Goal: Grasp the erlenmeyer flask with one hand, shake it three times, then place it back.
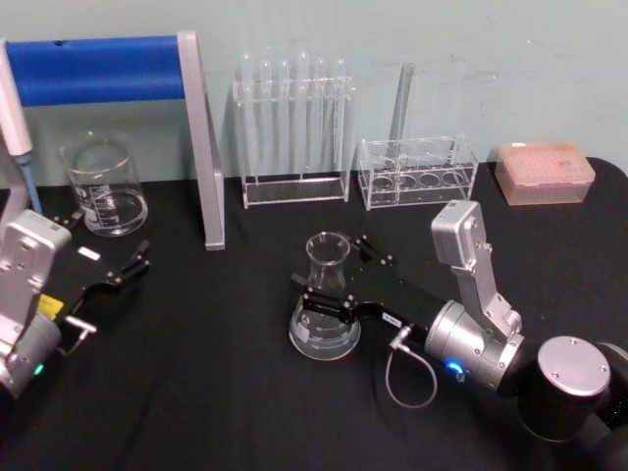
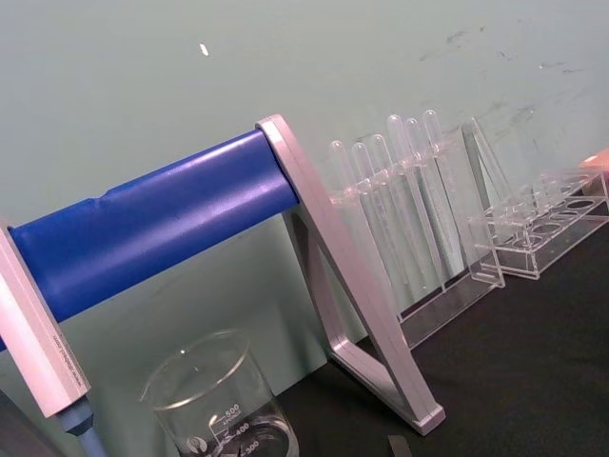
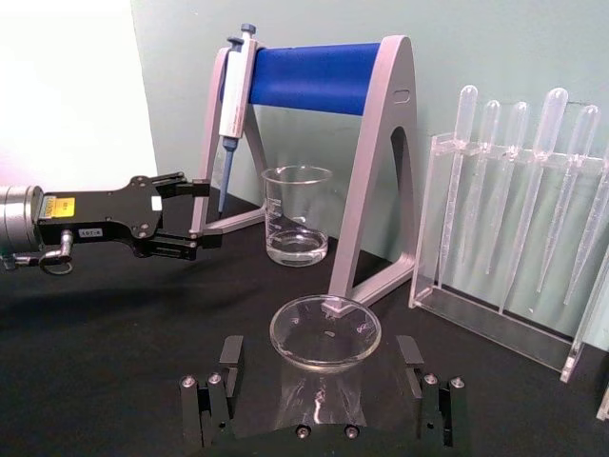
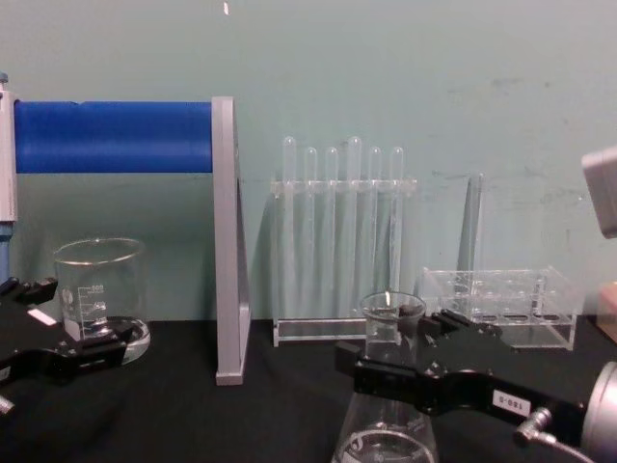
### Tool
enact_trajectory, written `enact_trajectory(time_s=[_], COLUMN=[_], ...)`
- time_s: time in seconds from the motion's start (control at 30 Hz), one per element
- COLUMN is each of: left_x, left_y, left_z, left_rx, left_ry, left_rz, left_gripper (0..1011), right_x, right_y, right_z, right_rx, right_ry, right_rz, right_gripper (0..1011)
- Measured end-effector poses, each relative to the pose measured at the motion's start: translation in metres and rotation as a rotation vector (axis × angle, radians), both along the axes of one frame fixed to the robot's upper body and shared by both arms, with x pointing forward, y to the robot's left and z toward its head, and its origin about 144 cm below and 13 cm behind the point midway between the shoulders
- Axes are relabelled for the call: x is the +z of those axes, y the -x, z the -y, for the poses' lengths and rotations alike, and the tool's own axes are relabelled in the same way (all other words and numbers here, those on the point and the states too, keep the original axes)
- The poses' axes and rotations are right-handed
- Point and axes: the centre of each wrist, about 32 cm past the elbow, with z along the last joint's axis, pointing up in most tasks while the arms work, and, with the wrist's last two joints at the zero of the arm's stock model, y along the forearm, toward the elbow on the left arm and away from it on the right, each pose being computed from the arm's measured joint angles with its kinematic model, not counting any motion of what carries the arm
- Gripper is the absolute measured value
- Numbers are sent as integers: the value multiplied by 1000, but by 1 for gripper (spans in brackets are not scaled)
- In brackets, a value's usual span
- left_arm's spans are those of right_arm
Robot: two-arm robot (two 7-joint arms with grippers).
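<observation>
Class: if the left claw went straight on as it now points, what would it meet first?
Most likely the glass beaker: the open left claw points toward it, though the pipette stand's foot looks close and depth is unclear.

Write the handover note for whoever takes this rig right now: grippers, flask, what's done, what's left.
Right gripper: open, fingers on either side of the erlenmeyer flask at its neck, with a gap on both sides.
Left gripper: open, idle at the left near the beaker.
Flask: upright on the black table, in front of the test tube rack.
Done: the right gripper is lined up around the flask.
Left: this moment cannot show whether it has been shaken. If not, close on the neck, lift, shake three times, set it back, release.
</observation>
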Motion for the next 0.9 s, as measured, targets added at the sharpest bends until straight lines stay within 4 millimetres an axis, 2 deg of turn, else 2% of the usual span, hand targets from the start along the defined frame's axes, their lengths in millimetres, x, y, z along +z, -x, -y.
enact_trajectory(time_s=[0.17, 0.33, 0.57, 0.6, 0.73, 0.9], left_x=[0, 0, 0, 0, 0, 0], left_y=[0, 0, 0, 0, 0, 0], left_z=[0, 0, 0, 0, 0, 0], left_rx=[0, 0, 0, 0, 0, 0], left_ry=[0, 0, 0, 0, 0, 0], left_rz=[0, 0, 0, 0, 0, 0], left_gripper=[1001, 1001, 1000, 1001, 1001, 1001], right_x=[0, 0, 0, 0, 0, 0], right_y=[0, 0, 0, 0, 0, 0], right_z=[0, 0, 0, 0, 0, 0], right_rx=[0, 0, 0, -1, 0, -1], right_ry=[-1, -2, -3, -3, -3, -3], right_rz=[0, -1, -1, -1, -1, -1], right_gripper=[926, 794, 575, 514, 453, 453])
